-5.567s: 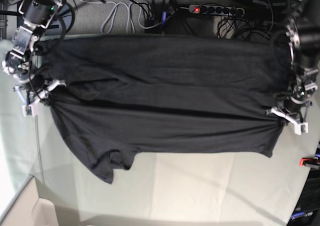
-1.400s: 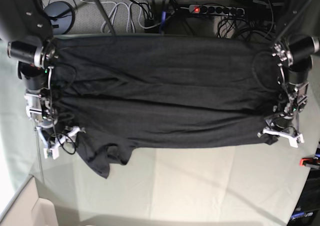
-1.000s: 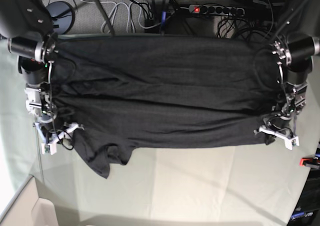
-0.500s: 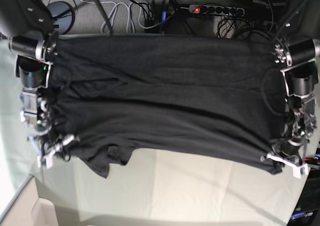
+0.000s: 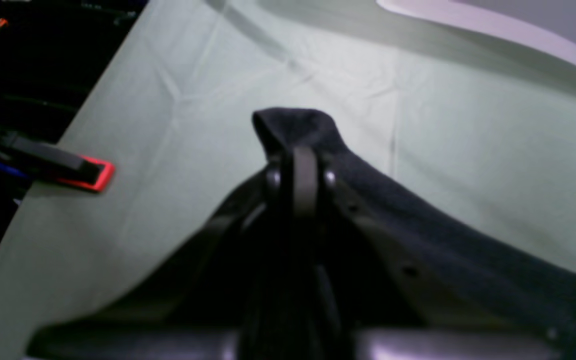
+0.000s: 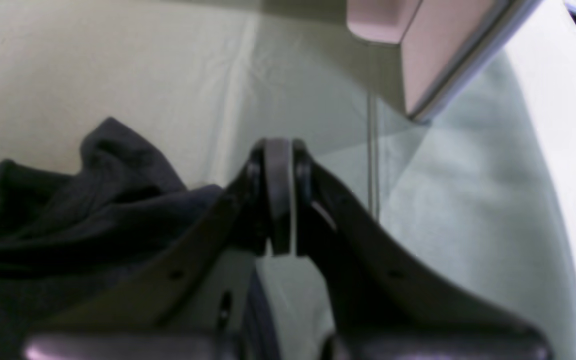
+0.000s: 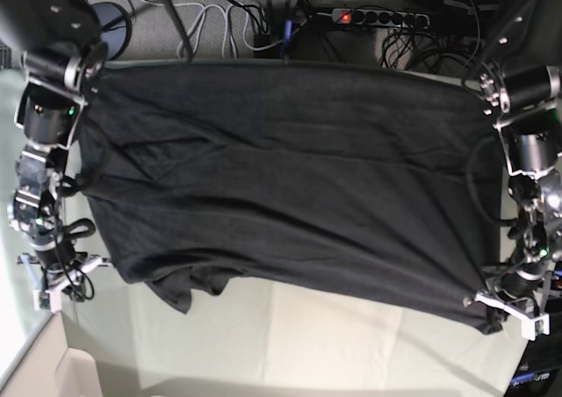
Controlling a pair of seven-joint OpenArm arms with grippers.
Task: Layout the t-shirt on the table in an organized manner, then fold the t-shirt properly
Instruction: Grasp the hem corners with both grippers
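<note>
The dark t-shirt (image 7: 281, 177) lies spread across the pale green table (image 7: 351, 335), with one sleeve bunched at its lower left. My left gripper (image 7: 507, 309), at the right of the base view, is shut on the t-shirt's lower right corner. In the left wrist view that gripper (image 5: 299, 162) pinches a peak of the black cloth (image 5: 418, 225) above the table (image 5: 268, 65). My right gripper (image 7: 66, 278) is shut beside the t-shirt's left edge. In the right wrist view its tips (image 6: 278, 160) meet with no cloth showing between them, and the crumpled t-shirt (image 6: 68, 220) lies against the left finger.
A red clamp (image 5: 88, 172) grips the table edge near my left gripper. A power strip (image 7: 378, 17) and cables (image 7: 219, 24) lie on the floor beyond the far edge. A pale box (image 7: 53, 362) sits at the near left corner, also seen as a box (image 6: 418, 40) ahead of my right gripper.
Both grippers have moved toward the near edge. The left one dragged the t-shirt's corner with it and flattened the fold. The right gripper is still shut.
</note>
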